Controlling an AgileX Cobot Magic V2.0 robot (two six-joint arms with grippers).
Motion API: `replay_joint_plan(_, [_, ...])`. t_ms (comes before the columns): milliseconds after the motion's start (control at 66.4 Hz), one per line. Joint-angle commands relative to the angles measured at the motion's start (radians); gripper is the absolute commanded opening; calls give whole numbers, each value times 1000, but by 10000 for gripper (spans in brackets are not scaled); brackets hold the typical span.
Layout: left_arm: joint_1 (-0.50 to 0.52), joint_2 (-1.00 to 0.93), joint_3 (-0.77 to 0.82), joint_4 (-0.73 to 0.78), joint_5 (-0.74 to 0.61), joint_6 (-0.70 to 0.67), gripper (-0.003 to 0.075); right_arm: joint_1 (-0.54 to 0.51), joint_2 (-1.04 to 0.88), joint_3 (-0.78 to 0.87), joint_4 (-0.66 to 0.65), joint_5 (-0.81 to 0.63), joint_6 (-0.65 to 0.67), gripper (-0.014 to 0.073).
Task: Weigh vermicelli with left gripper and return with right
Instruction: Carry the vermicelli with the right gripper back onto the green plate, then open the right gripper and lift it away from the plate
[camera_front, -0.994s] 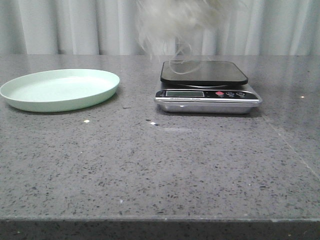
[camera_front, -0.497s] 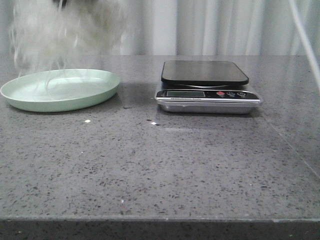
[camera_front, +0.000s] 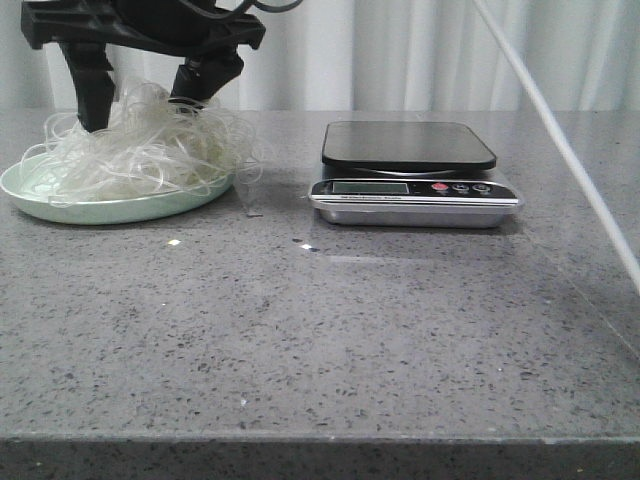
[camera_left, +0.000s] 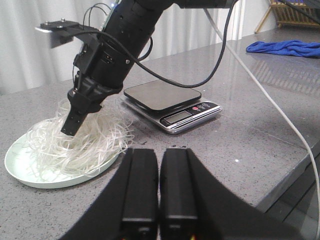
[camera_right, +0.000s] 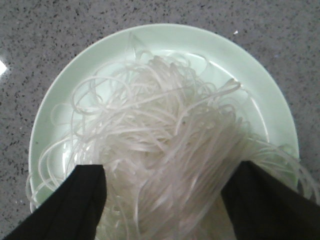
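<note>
The vermicelli (camera_front: 140, 150) lies as a loose whitish heap on the pale green plate (camera_front: 120, 210) at the table's left. My right gripper (camera_front: 145, 110) stands over the heap, open, one finger on each side and the tips down among the strands. The right wrist view shows the same: the right gripper (camera_right: 167, 175) spread wide with vermicelli (camera_right: 165, 125) between and under its fingers, on the plate (camera_right: 50, 115). My left gripper (camera_left: 159, 150) is shut and empty, hanging back from the plate (camera_left: 30, 177) and low over the table. The scale (camera_front: 410, 165) stands bare to the right.
A white cable (camera_front: 560, 140) slants across the right side above the table. In the left wrist view a blue cloth (camera_left: 285, 47) and a wooden rack (camera_left: 295, 12) lie far beyond the scale (camera_left: 170, 100). The table's front edge is near.
The vermicelli went from above the scale leftward to the plate and now rests on it. The right gripper came down with it and stands open.
</note>
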Motion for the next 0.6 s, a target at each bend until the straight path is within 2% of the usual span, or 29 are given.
replay_joint_plan(0, [4,13,-24,-9,-76,-9,128,-12,-106,-68,-50,-39,-6,599])
replay_joint_plan(376, [4,13,-24,-9,-76,-9,128,-126,-335,-70,-75,48,-6,599])
replay_joint_plan(587, [4,13,-24,-9,-76,-9,128,-197,-495,73,-78,27,-10,599])
